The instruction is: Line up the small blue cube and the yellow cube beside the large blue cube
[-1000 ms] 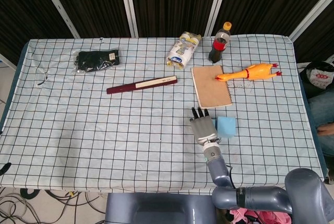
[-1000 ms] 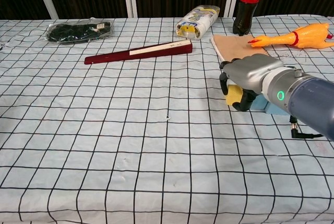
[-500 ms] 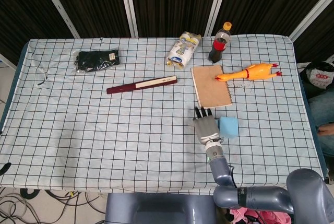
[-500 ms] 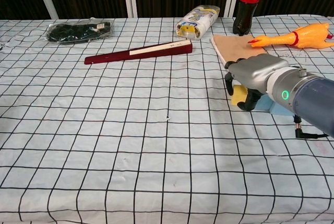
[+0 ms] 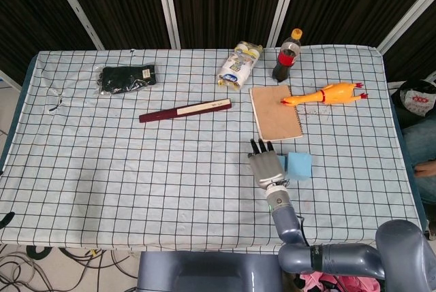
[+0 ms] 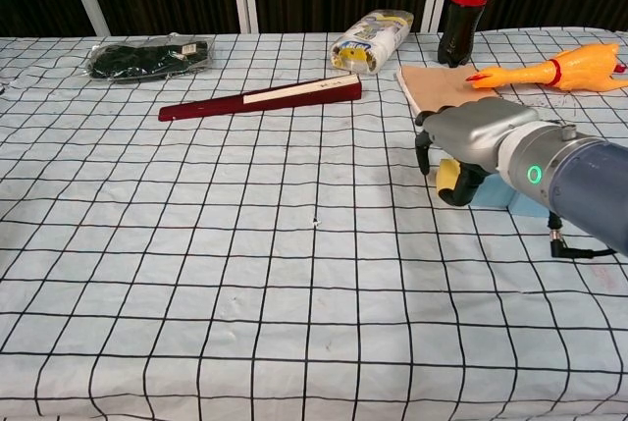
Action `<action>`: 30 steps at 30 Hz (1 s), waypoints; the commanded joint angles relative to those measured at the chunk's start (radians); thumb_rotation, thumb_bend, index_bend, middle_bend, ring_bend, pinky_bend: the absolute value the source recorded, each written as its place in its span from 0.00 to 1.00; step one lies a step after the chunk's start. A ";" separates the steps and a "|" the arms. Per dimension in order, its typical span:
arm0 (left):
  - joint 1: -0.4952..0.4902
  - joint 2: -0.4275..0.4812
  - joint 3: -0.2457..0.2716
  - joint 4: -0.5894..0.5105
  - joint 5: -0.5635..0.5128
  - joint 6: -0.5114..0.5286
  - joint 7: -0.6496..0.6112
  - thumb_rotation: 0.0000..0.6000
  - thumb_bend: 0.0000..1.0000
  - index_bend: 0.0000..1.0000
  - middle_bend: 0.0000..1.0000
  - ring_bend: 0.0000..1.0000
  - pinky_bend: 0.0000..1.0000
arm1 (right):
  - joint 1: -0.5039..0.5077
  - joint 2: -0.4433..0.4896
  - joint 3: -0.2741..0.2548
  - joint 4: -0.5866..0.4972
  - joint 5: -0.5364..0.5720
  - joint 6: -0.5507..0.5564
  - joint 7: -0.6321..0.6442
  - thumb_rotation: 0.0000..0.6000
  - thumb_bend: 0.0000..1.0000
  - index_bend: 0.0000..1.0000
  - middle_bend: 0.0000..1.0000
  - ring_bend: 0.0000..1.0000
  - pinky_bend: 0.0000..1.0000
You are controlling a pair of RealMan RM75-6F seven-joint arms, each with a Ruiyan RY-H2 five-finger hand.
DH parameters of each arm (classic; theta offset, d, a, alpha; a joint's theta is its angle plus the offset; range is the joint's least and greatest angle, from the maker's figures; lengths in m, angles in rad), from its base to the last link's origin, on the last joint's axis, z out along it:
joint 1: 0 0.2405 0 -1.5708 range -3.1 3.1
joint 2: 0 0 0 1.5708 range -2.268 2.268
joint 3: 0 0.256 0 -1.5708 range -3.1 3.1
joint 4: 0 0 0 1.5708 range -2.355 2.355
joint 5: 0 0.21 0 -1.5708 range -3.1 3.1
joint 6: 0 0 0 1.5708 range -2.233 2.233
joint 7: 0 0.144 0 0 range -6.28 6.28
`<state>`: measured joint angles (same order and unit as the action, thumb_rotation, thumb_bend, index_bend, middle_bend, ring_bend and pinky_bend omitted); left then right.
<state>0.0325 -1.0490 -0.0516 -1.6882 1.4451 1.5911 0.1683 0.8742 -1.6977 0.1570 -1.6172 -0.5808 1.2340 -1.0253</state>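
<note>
Right hand (image 6: 469,141): silver-grey shell, black fingers; blue-grey forearm, green ring light, thin black cable.

The head view is looking steeply down from high above the near edge, taking in the whole checked worktop (image 5: 136,169) out to the dark curtains at 12 o'clock. The chest view is sitting low and close, facing 12 o'clock across the cloth. Both views are sharing the cola bottle (image 5: 287,54) (image 6: 469,1), rubber chicken (image 5: 325,94) (image 6: 549,72) and right hand (image 5: 266,167) (image 6: 471,141).
</note>
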 commanded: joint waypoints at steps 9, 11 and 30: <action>-0.001 -0.002 -0.001 0.004 0.004 0.001 -0.006 1.00 0.01 0.21 0.05 0.00 0.00 | -0.052 0.142 0.089 -0.196 -0.186 0.094 0.174 1.00 0.31 0.16 0.00 0.00 0.09; -0.002 -0.003 -0.001 0.005 0.005 0.001 -0.008 1.00 0.01 0.21 0.05 0.00 0.00 | -0.082 0.213 0.109 -0.265 -0.221 0.114 0.225 1.00 0.30 0.16 0.00 0.00 0.09; -0.009 -0.010 0.002 0.021 0.021 -0.005 -0.036 1.00 0.01 0.19 0.05 0.00 0.00 | -0.638 0.523 -0.205 -0.271 -0.833 0.473 0.768 1.00 0.29 0.16 0.00 0.00 0.09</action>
<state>0.0248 -1.0592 -0.0510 -1.6683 1.4649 1.5878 0.1343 0.3436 -1.1494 0.0367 -1.9822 -1.2970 1.5940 -0.3497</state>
